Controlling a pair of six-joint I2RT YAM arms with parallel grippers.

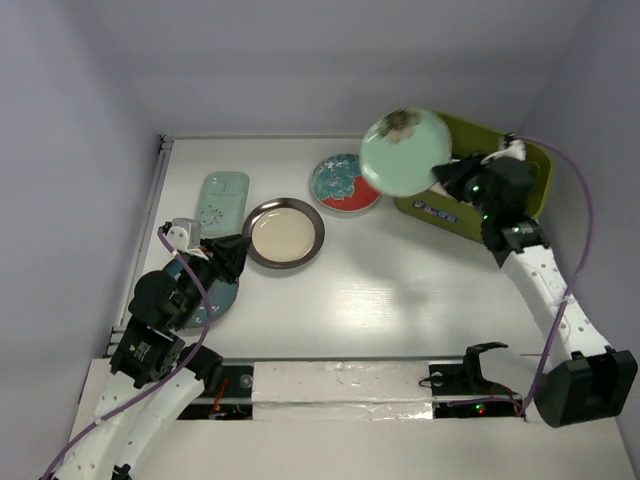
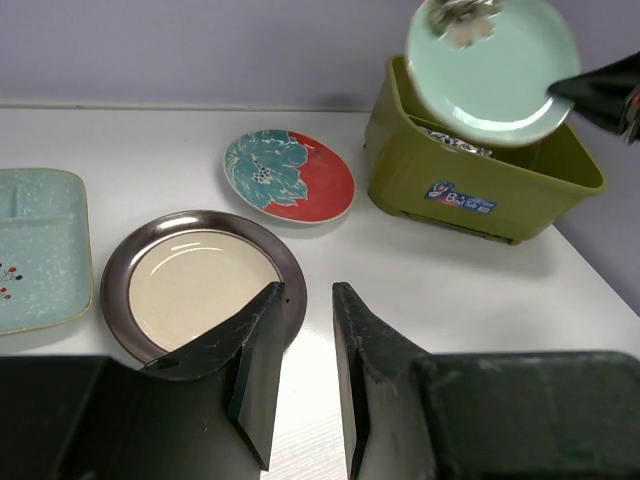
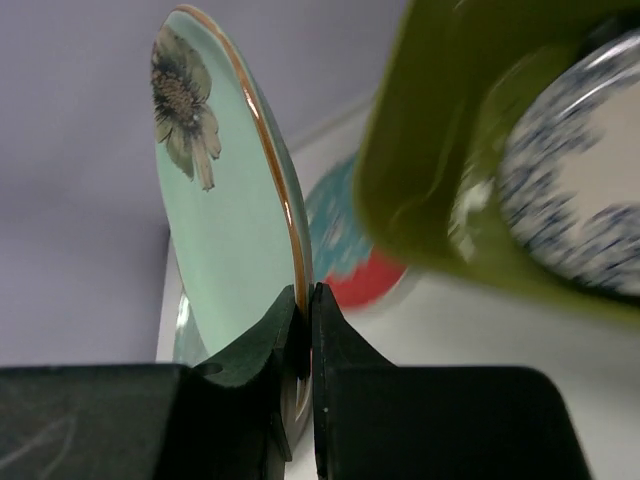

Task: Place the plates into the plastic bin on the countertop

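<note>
Step in hand: transfer of mint round plate (image 1: 404,152) into plastic bin (image 1: 470,127).
Position: raised clear of the bench (image 1: 400,290), tilted on edge, over the bin's left end.
Right gripper (image 1: 447,178): jaws clenched on the plate's rim.
Left gripper (image 1: 225,255): jaws narrowly parted, empty, above dark teal plate (image 1: 212,300).
Already in bin: blue-white patterned plate (image 3: 590,200).
Awaiting on bench: red-teal floral plate (image 1: 345,183), brown-rimmed cream plate (image 1: 284,232), pale mint rectangular plate (image 1: 222,200).
Next, by judgement: carry inward past the rim, level off, lower onto the patterned plate, release.
</note>
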